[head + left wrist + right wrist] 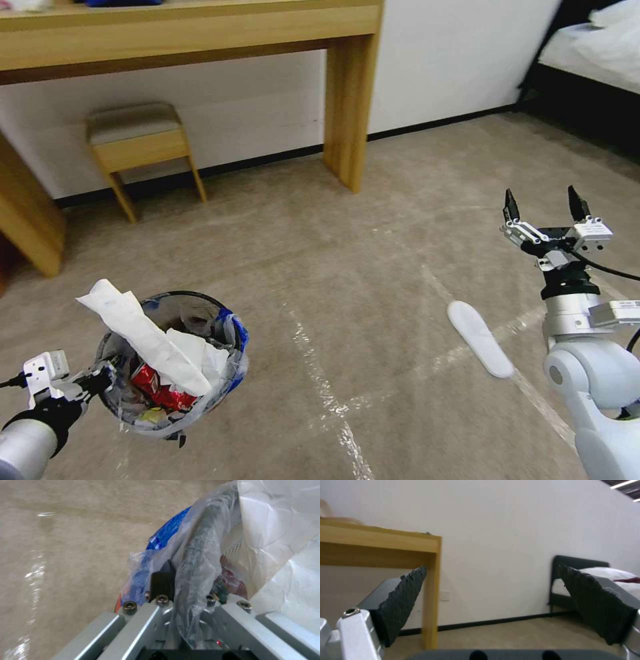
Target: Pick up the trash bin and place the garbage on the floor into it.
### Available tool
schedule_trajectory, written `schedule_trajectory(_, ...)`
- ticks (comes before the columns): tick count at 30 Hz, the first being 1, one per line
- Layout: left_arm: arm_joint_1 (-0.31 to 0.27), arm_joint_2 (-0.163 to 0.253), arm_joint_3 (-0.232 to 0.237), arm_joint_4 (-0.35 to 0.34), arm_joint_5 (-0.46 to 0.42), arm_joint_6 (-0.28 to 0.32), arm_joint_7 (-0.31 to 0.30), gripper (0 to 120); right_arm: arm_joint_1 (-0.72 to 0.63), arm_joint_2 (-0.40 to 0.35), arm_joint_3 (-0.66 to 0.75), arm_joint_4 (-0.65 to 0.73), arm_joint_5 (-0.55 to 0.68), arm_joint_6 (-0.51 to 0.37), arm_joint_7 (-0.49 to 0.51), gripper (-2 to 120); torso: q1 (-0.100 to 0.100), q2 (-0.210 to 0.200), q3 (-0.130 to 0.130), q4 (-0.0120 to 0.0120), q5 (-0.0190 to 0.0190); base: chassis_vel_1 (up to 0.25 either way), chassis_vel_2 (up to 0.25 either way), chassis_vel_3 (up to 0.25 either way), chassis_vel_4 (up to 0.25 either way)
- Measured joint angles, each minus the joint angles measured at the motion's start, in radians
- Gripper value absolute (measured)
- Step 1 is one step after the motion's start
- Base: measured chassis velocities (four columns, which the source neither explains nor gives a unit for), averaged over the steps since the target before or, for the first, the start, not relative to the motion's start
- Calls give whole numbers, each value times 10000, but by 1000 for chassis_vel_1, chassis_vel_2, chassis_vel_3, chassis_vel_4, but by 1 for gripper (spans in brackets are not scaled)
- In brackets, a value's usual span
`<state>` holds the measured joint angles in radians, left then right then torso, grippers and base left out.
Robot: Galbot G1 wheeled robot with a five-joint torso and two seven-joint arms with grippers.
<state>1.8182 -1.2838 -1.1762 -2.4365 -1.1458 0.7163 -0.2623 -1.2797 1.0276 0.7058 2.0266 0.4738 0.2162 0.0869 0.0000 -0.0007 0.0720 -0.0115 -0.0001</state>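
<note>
At the lower left of the head view the left gripper (100, 380) holds the bin (175, 363) by its near rim, lifted above the floor (373, 267). Inside lie a long white tissue (150, 340) sticking out over the rim and a crushed red can (160, 389). The left wrist view gives the grip up close: the gripper (186, 590) is closed on the bin's (200, 555) dark rim, with the clear bag (166, 537) and its blue print bunched between the fingers (162, 582), one finger outside the wall and the other inside. White tissue (280, 530) hangs over that rim.

To the right in the head view a flat white slipper (480, 338) lies on the floor across a tape line (327, 393), just beside the right arm. The right gripper (547, 203) is raised above the floor, pointing away from the robot, jaws spread wide and holding nothing. The right wrist view looks out between its two ribbed black pads (403, 597), far apart, level across the room.

The floor is beige carpet crossed by shiny tape lines. Along the white wall (453, 60) stands a wooden desk (200, 27) with a stool (137, 143) tucked beneath it. A bed (593, 53) stands at the far right, its dark headboard (576, 562) and white pillow (610, 572) visible from the right wrist.
</note>
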Motion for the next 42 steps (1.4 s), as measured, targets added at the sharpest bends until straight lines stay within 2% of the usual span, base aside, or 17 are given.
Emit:
schedule_trajectory(8,-98,-59,6,121,22,2,-1,1,99,28,-238,-264,-56,181,-147,100,0,0,0,-4,0,-121,-108,-127,-130)
schedule_trajectory(26,-229,-29,-38,355,15,-9,-1,1,376,150,-642,-633,-174,264,-212,100,0,0,0,2,0,-126,-123,-129,-125)
schedule_trajectory(33,-348,-16,-29,442,46,-23,-20,1,464,165,-761,-747,-226,292,-230,100,0,0,0,-10,0,-97,-105,-96,-96)
schedule_trajectory(37,-372,-16,-61,505,51,-26,-51,1,586,205,-925,-837,-249,293,-249,100,0,0,0,8,-1,-19,-12,-11,-20)
schedule_trajectory(42,-374,-52,-71,528,61,-31,-56,1,642,260,-1057,-915,-286,292,-299,100,0,0,0,2,-1,0,0,0,0)
